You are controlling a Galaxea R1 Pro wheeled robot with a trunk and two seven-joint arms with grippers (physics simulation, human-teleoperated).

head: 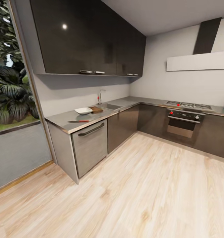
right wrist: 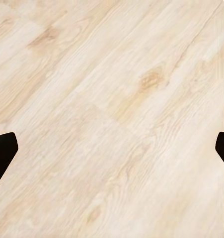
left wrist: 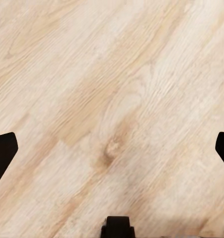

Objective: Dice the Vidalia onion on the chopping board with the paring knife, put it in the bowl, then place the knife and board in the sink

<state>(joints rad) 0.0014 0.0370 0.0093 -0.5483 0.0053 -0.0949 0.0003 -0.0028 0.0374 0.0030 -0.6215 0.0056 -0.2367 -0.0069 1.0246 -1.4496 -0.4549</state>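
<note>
The robot is far from the counter (head: 64, 119) and must drive up to it.

Best to roll close and stop facing the sink (head: 109, 106), so both arms can reach. The knife (head: 78, 121) lies flat near the front edge, its long side running along that edge, red handle toward the sink. The bowl (head: 83, 110) sits just beside the board (head: 96, 109). The onion is too small to see. The left gripper (left wrist: 112, 148) and right gripper (right wrist: 112, 148) are spread wide, empty, over the wood floor (head: 141, 185).
</note>
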